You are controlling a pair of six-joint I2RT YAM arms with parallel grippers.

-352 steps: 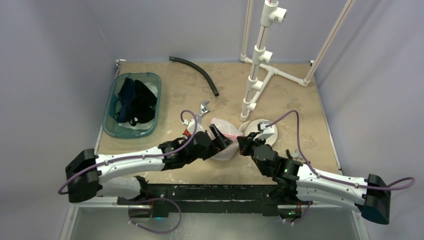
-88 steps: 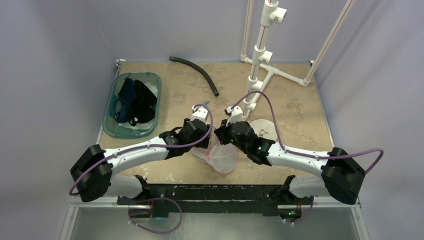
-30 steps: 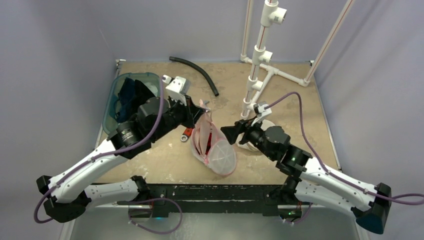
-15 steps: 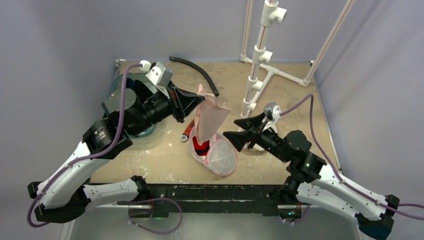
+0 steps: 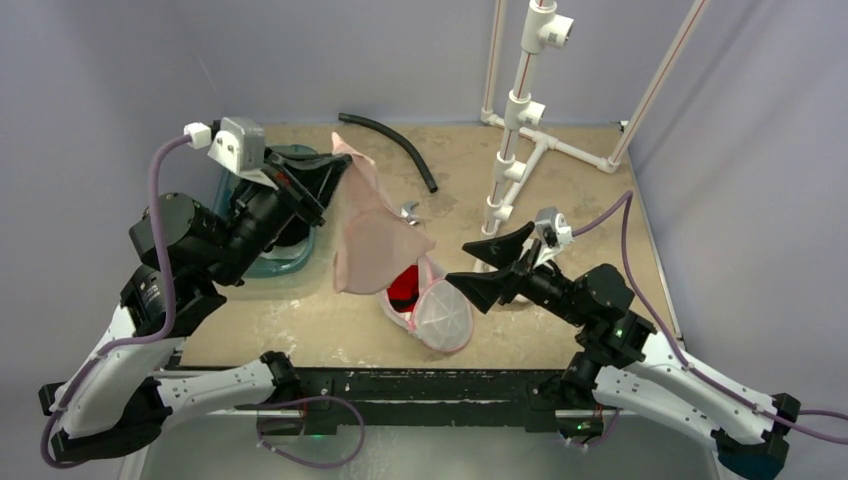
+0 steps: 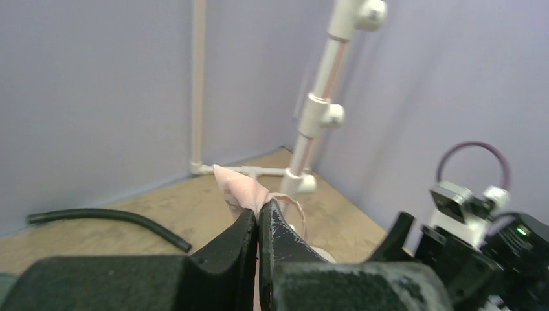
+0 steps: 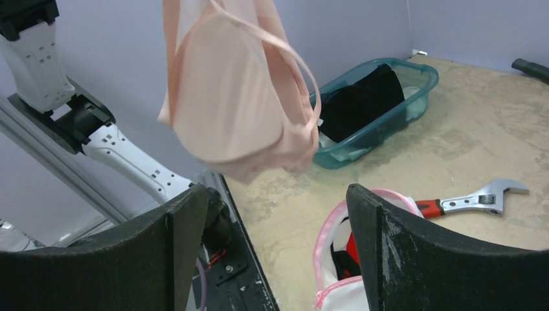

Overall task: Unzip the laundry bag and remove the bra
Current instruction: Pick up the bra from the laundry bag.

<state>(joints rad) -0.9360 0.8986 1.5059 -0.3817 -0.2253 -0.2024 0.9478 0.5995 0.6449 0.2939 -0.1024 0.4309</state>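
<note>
The table (image 5: 590, 200) under both my grippers is a sandy, mottled board with pale scuffed patches. Far beyond my right gripper (image 5: 488, 266), a white plastic pipe stand (image 5: 515, 150) rises from a branching foot, with round fittings along its post.

Under my left arm, behind the fingertips, sits a translucent teal tub (image 7: 382, 133). It is oblong with rounded corners, and it holds crumpled dark clothes (image 7: 359, 100) with white showing beneath them.

My left gripper (image 6: 259, 210) is high above the table, its black jaws pressed together on a pinch of the bra (image 7: 233, 103). The bra is smooth peach fabric with a rounded cup and thin looping straps, and it hangs in the air below my fingertips, out of the bag.

My right gripper stands wide and holds nothing. Its dark, rough, wedge-shaped fingers (image 7: 184, 253) frame the table, and the bra dangles up ahead of them.

Just below and ahead of my right gripper lies the laundry bag (image 5: 443, 320). It is domed white mesh edged in pink trim, and its mouth gapes. Inside it I see something red (image 7: 351, 249) and something black.

A matte black hose (image 5: 395, 140) curves across the table beyond my left fingertips. Past the bag from my right gripper lies a wrench (image 7: 476, 197), flat on the table, with a red handle and a bright metal head.
</note>
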